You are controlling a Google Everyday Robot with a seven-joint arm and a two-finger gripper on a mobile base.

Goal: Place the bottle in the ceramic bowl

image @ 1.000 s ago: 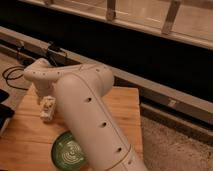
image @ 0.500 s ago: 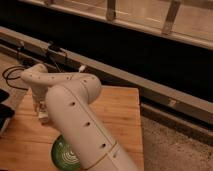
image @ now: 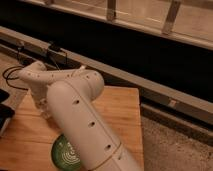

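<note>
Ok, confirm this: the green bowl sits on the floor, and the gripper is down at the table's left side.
Wrong place: the camera view shows the green bowl on the wooden table, at its near edge. The gripper is down at the table's left side.

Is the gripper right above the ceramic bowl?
No, the gripper is down at the left of the table, behind the ceramic bowl near its front edge.
</note>
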